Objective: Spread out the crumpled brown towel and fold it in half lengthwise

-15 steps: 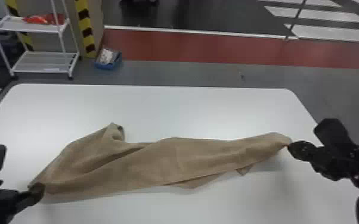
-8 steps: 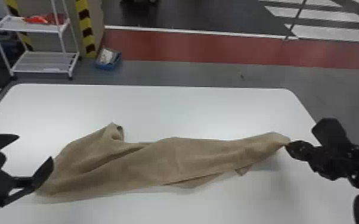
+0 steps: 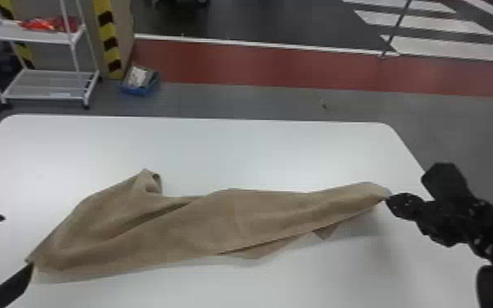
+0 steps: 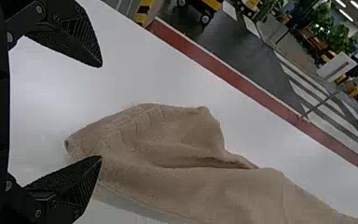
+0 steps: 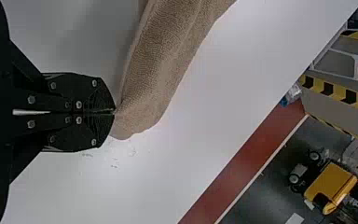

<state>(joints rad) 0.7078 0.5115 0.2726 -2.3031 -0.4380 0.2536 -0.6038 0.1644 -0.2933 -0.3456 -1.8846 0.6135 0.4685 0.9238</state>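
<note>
Brown towel: bunched in a long, uneven strip across the desk, not spread. Main risk, in my judgement: the left end effector closes on the wrong layers. Its fingers are wide apart and the near corner is doubled, so a shallow bite could take only the top ply, or miss the cloth and shut on air. Cause would be a small error in height or reach. Second risk: the right end effector, closed on a small pinch at the towel's far right end, loses that edge if the cloth is pulled taut; the grip looks to be at the very tips. Third: a lift from both ends may carry the tucked flap along beneath the long edge, giving a crooked fold. Raised crumple near the left end likely needs opening out first.

Position: towel lies between the two end effectors. Its left corner is right by one fingertip of the left one, the other fingertip standing off over bare desk; contact there cannot be confirmed. Its right end meets the right one's fingertips, and the cloth runs leftward from them.
</note>
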